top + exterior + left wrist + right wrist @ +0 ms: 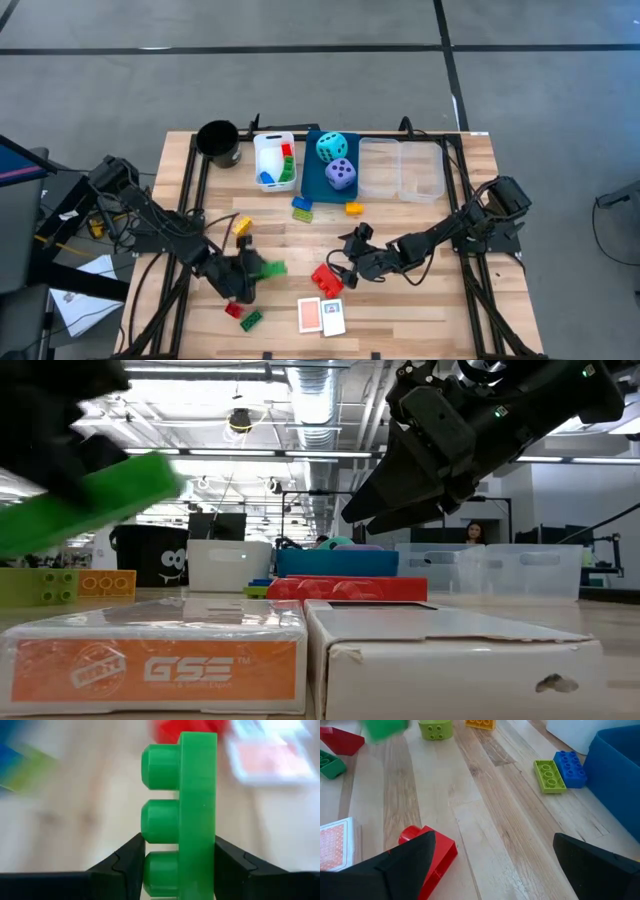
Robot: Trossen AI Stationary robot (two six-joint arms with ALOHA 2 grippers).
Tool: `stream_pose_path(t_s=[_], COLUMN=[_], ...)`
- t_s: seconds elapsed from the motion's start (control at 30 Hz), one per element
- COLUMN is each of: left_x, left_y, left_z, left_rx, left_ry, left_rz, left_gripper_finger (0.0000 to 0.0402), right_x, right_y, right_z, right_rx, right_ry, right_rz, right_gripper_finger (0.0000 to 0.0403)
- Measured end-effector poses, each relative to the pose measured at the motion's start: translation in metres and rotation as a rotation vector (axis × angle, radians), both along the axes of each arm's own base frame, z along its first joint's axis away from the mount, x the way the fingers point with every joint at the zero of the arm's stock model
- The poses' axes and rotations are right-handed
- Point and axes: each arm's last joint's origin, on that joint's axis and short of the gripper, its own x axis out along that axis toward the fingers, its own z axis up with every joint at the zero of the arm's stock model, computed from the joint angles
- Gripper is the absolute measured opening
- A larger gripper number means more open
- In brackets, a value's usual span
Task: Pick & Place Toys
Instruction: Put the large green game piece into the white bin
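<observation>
Left gripper (177,870) clamps the green brick (185,810), lifted clear; next, carry it binward; right gripper (490,865) gapes wide.

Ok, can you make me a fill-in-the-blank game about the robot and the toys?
1. The left gripper holds a ____ brick.
2. The right gripper is ____ above a red brick.
3. The two dice lie in the ____ bin.
4. The cup on the table is ____.

Answers: green; open; blue; black

bright overhead strip lights; left wrist background motion-blurred.
</observation>
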Motion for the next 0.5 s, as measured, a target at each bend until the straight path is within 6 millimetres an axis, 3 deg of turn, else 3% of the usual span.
stream_pose_path(t_s=[0.3, 0.5], left_x=[0.007, 0.011], left_y=[0.048, 0.099], left_z=[0.041, 0.061], left_rx=[0.454, 0.431], left_ry=[-0.328, -0.368], left_rz=[0.443, 0.709], left_gripper_finger=[0.0162, 0.0162], right_x=[0.000, 0.000], right_y=[0.000, 0.000], right_z=[0.000, 0.000], right_rx=[0.000, 0.000], right_ry=[0.000, -0.001], right_rz=[0.000, 0.000], right_gripper_finger=[0.0397, 0.0397])
